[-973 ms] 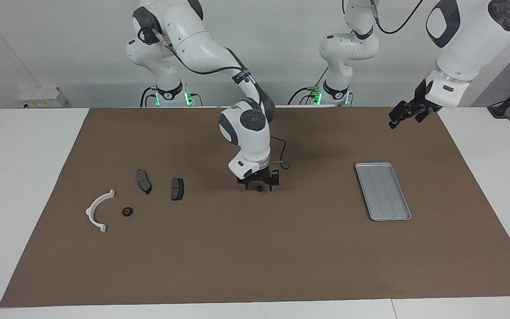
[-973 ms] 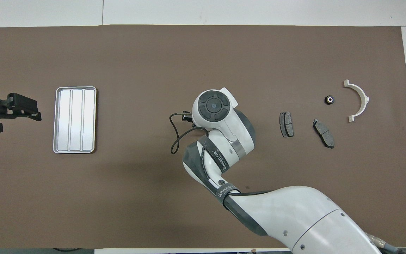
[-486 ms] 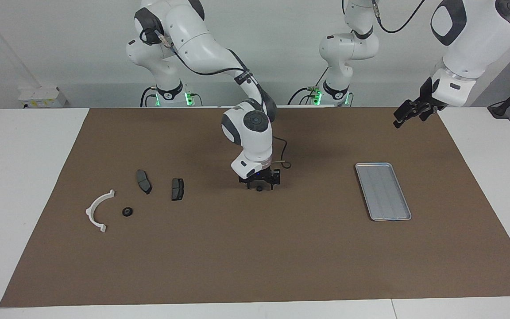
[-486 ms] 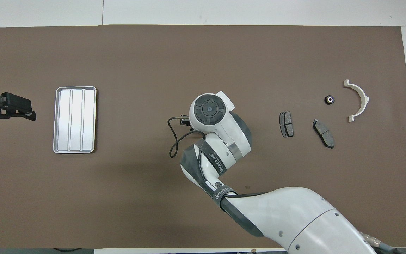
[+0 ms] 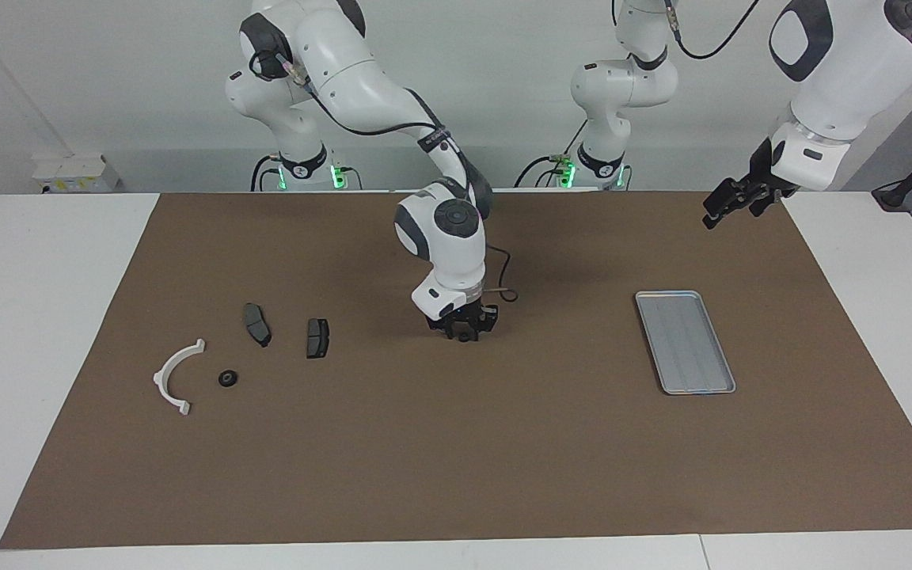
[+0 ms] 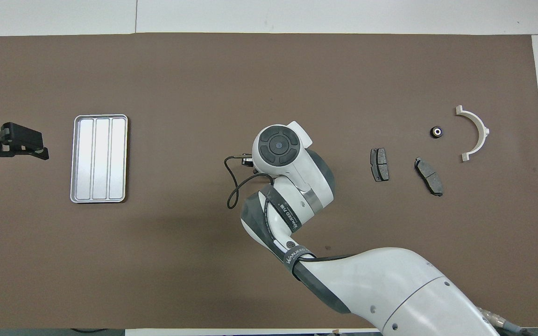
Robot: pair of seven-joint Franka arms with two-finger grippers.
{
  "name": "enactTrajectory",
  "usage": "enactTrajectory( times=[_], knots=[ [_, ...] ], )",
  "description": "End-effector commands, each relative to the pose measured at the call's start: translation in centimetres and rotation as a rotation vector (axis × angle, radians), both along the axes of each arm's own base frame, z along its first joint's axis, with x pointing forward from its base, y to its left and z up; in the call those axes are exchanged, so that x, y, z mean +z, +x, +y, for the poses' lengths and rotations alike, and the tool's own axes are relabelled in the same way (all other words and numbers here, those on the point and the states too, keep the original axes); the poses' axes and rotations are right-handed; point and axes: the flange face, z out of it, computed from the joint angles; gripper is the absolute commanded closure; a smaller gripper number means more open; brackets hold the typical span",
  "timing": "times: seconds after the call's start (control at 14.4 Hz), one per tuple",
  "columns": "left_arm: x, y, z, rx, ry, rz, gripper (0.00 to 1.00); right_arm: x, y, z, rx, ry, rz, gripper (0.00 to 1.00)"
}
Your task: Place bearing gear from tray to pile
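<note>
In the facing view the right claw (image 5: 464, 332) sits at frame centre, low over the brown mat (image 5: 456, 443), fingers drawn in on a small dark part (image 5: 465, 336), seemingly the bearing gear. The overhead view hides this under the wrist. The tray (image 5: 685, 342) lies at centre right; the pile (image 5: 218, 356) at centre left. The left claw (image 5: 721, 207) hangs spread at upper right. A white table (image 5: 44, 317) and a pale wall (image 5: 108, 79) frame the mat.

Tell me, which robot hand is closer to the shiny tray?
The left hand. It hangs in the air near the tray, over the mat by that end. The right hand is down at mid-table, toward the pile.
</note>
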Motion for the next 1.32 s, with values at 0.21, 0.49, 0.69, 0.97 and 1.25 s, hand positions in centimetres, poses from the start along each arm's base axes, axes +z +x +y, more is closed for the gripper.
enactTrajectory(
  times=[0.21,0.49,0.69,0.97,1.25],
  knots=[
    [0.2,-0.7,-0.1,-0.01,0.015,-0.009,0.0,-0.3,1.1,-1.7,0.021,0.003,-0.017,1.0],
    [0.2,-0.7,-0.2,-0.013,0.015,-0.009,0.0,3.8,6.8,-9.3,0.045,-0.005,-0.039,1.0],
    [0.2,-0.7,-0.2,-0.013,0.015,-0.007,0.0,8.3,10.4,-18.9,0.13,-0.021,-0.023,1.0],
    [0.2,-0.7,-0.2,-0.013,0.015,-0.007,0.0,9.7,11.5,-28.1,0.22,-0.037,-0.003,1.0],
    [0.2,-0.7,-0.2,-0.013,0.015,-0.009,0.0,8.2,11.3,-34.3,0.244,-0.034,0.02,1.0]
  ],
)
